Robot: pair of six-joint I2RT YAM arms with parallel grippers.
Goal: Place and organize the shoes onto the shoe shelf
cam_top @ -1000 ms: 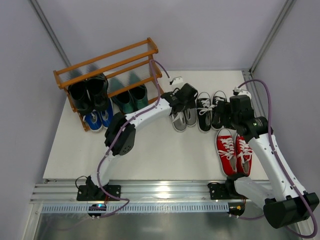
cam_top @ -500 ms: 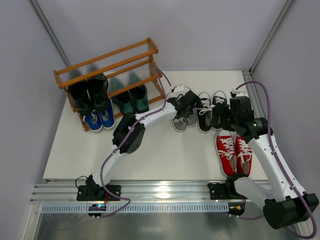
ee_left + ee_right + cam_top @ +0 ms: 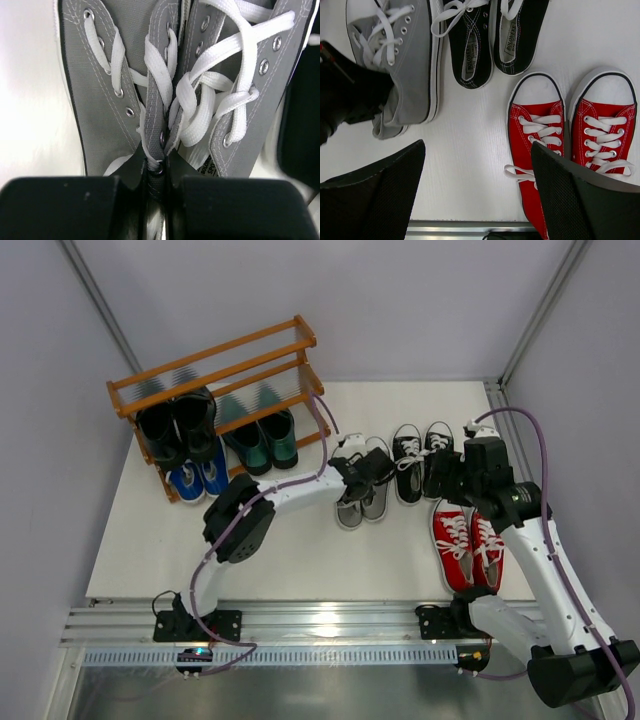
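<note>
Top external shows white table (image 3: 300, 560) between lilac walls (image 3: 420, 300).

Left gripper (image 3: 158, 175) clamped on the inner collars of both grey sneakers (image 3: 100, 110), pinching them together. White laces (image 3: 210, 95) loose and crossed. White table (image 3: 27, 110) at left.

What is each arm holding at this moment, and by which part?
The left gripper holds both grey sneakers, its fingers pinching their inner side walls together beside the laces. The right gripper is open, holding nothing.
</note>
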